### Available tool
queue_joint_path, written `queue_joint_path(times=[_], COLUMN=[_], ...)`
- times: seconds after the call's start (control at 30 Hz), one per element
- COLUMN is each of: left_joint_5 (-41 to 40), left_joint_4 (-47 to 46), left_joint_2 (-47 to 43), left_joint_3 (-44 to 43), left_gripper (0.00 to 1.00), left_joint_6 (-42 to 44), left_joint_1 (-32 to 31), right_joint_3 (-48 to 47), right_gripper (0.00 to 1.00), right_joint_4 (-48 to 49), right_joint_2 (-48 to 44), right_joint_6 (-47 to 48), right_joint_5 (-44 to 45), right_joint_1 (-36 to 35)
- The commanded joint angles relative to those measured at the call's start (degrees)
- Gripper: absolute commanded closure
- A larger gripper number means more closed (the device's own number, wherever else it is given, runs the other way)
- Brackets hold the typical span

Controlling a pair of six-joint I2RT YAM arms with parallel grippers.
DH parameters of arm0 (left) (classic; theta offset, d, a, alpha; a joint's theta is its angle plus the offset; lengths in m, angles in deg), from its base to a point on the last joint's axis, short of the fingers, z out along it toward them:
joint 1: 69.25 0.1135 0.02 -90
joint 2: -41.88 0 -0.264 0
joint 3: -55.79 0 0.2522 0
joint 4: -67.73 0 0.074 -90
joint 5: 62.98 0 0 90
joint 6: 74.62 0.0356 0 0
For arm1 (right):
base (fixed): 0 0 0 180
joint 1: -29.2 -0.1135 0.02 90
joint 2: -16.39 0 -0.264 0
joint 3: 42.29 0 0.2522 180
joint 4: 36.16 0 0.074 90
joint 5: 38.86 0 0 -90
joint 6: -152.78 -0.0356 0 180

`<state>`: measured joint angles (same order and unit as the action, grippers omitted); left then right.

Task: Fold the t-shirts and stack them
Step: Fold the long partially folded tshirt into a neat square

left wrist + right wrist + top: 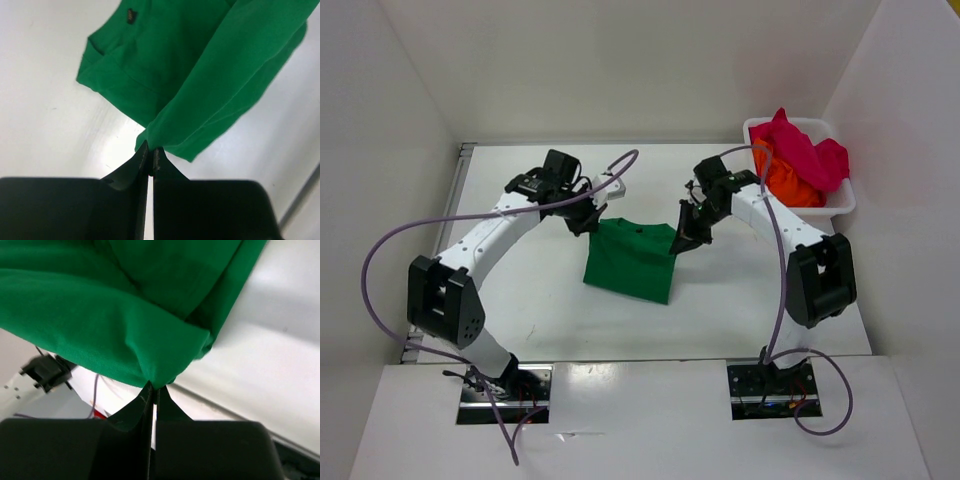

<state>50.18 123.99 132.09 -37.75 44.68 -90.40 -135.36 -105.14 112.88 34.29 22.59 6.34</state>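
left end effector [150,150] and right end effector [152,388] each pinch the green shirt [630,262], seemingly mid-fold; next, lay the raised edge over evenly.

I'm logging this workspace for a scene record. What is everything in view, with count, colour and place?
table: one, white, under everything
basket: one, white, table's far right corner
green t-shirt: one, green, mid-table, far corners gripped
orange t-shirt: one, orange, inside the basket
magenta-red t-shirt: one, magenta-red, atop the orange one, spilling over the rim
cables: two, purple, one per side
arms: two, white and black, bases at near edge
left tool: one, black, shut on green t-shirt's left corner
right tool: one, black, shut on its right corner
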Motion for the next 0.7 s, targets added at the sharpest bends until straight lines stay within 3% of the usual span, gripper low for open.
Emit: queue_joint_path(times=[0.0,0.4,0.57,0.63,0.67], left_joint_5=[-0.6,-5.2,-5.8,-6.5,-7.1], left_joint_4=[-6.5,-17.4,-20.2,-21.2,-22.0], left_joint_2=[3.4,14.1,18.1,19.6,19.6], left_joint_3=[-2.6,-5.2,-6.3,-6.3,-6.3], left_gripper=[1.00,1.00,0.93,0.91,0.89], left_joint_6=[-1.8,-4.7,-5.9,-6.6,-6.6], left_joint_1=[0.9,1.5,1.5,1.5,1.5], right_joint_3=[-3.6,-8.7,-12.6,-13.2,-13.9], right_gripper=[1.00,1.00,1.00,0.89,0.74], right_joint_4=[5.0,11.0,11.0,12.4,12.4], right_joint_2=[2.2,13.5,19.5,21.1,21.7], right_joint_6=[1.2,0.6,1.2,0.6,0.6], right_joint_5=[-1.5,-4.5,-5.1,-5.1,-5.1], right_joint_1=[3.0,8.7,10.4,11.0,11.0])
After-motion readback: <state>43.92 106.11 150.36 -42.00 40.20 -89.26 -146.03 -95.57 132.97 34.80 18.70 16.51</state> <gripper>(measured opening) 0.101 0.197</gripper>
